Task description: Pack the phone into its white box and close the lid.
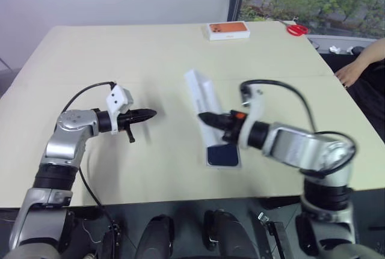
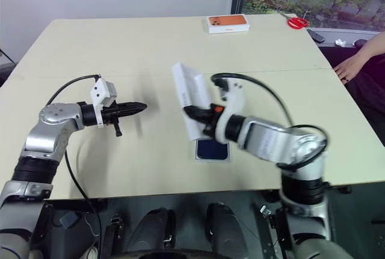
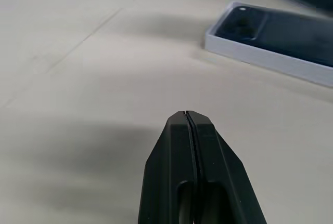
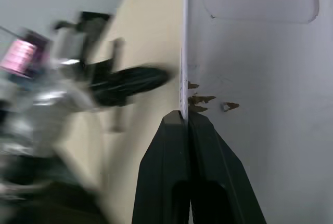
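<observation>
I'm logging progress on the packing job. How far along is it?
Done: the phone already lies in the white box on the table. In hand: the right gripper is shut on the edge of the lid, held tilted above the box. The left gripper is shut and empty. Left: lower the lid onto the box.

Table [image 1: 150, 67] layout. Near the front edge, right of centre, the white box [image 3: 260, 57] rests flat with the phone [image 1: 221, 155] inside it. The lid [image 1: 204, 100] stands tilted on edge just behind and above the box, its rim pinched in the right claw [image 1: 207, 118]. The left claw [image 1: 146, 115] hovers well to the left of the lid — tips pointing toward it. At the far edge: a second box [image 1: 228, 30], scissors [image 1: 296, 29] to its right. A person's hand [image 1: 348, 74] lies at the right edge.
</observation>
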Available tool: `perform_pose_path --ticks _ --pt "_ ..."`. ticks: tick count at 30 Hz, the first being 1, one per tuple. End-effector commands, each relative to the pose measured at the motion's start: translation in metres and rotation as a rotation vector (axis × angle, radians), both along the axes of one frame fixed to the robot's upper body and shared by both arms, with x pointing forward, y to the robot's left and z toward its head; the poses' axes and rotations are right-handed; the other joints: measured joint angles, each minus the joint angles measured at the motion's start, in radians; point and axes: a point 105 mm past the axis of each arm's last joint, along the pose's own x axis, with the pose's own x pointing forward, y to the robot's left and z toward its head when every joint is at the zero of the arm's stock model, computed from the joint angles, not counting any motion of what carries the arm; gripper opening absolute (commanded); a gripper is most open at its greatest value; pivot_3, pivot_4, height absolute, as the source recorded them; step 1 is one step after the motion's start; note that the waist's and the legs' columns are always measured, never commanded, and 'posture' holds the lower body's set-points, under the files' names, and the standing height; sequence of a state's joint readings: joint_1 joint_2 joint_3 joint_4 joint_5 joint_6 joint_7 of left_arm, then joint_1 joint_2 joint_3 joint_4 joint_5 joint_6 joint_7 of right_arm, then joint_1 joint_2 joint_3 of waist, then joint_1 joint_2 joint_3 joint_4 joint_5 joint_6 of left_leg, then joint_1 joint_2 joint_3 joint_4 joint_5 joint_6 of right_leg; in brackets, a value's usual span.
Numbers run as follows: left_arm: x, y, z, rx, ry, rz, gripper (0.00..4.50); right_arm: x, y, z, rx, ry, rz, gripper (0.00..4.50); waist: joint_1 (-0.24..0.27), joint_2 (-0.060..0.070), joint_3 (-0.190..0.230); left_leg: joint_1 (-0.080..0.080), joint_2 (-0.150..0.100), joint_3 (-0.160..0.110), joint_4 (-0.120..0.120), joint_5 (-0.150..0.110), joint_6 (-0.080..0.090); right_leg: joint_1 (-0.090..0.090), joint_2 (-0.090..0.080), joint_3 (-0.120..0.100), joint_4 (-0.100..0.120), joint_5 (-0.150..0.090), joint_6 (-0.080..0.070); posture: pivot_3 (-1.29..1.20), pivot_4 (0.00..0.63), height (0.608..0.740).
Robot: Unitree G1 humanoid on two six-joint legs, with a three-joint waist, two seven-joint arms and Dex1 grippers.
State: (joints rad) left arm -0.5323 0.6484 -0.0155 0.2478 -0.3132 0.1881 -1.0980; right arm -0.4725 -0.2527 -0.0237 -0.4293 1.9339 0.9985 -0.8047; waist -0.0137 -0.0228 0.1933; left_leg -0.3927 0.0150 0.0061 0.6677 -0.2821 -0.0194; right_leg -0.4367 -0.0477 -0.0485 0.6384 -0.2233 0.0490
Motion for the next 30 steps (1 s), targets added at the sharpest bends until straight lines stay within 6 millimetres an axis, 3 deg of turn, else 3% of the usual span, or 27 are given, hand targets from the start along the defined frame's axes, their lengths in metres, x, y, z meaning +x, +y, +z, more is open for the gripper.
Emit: perform_pose_path --ticks 1,4,7,11,14,19,23,30 --pt "0.001 -0.007 0.014 -0.006 -0.063 -0.018 0.00 -0.001 0.014 0.009 0.148 0.110 -0.059 0.07 0.000 0.000 0.000 0.000 0.000 0.001 0.000 0.000 0.000 0.000 0.000 0.001 0.000 0.000 0.000 0.00 0.150 0.740" --pt "0.000 -0.011 0.013 -0.008 -0.060 -0.027 0.00 0.000 0.021 0.006 0.208 0.206 -0.100 0.07 0.001 0.000 0.000 0.000 0.000 0.001 0.000 0.000 0.000 0.000 0.000 0.001 0.000 0.000 0.000 0.00 0.150 0.740" --pt "-0.003 -0.023 0.012 -0.019 -0.057 -0.063 0.00 0.007 0.011 -0.025 0.193 0.391 -0.216 0.07 0.003 0.000 0.000 0.000 0.000 0.001 0.000 0.000 0.000 0.000 -0.001 0.001 0.000 0.000 0.000 0.00 0.150 0.740" --pt "-0.008 -0.039 0.009 -0.031 -0.045 -0.116 0.00 0.010 0.000 -0.036 0.201 0.461 -0.285 0.07 0.001 0.000 -0.001 0.001 0.000 0.002 0.000 0.000 0.000 0.000 -0.001 0.003 -0.001 0.001 -0.001 0.00 0.150 0.740" --pt "-0.011 -0.053 0.007 -0.043 -0.039 -0.148 0.00 0.012 -0.007 -0.032 0.205 0.444 -0.311 0.93 0.002 0.000 -0.001 0.002 0.000 0.002 0.000 0.000 0.000 0.001 0.000 0.003 -0.001 0.001 -0.001 0.00 0.150 0.740" --pt "-0.009 -0.077 0.008 -0.092 -0.046 -0.169 0.00 0.021 -0.030 -0.017 0.185 0.348 -0.373 3.39 0.001 0.000 0.000 0.001 0.000 0.003 0.000 0.000 0.000 0.000 0.000 0.004 -0.001 0.001 -0.001 0.00 0.150 0.740" --pt "-0.012 -0.094 0.009 -0.123 -0.036 -0.205 0.00 0.029 -0.050 -0.003 0.112 0.216 -0.392 3.39 0.002 0.000 -0.001 0.001 0.000 0.004 0.000 0.000 0.000 0.000 0.000 0.004 -0.002 0.001 -0.001 0.00 0.150 0.740" --pt "-0.028 -0.132 0.004 -0.139 -0.037 -0.292 0.00 0.042 -0.102 0.008 -0.254 -0.058 -0.450 3.39 0.002 0.000 -0.001 0.002 0.001 0.012 -0.001 -0.004 0.006 0.000 0.001 0.009 -0.004 0.000 -0.001 0.00 0.150 0.740"
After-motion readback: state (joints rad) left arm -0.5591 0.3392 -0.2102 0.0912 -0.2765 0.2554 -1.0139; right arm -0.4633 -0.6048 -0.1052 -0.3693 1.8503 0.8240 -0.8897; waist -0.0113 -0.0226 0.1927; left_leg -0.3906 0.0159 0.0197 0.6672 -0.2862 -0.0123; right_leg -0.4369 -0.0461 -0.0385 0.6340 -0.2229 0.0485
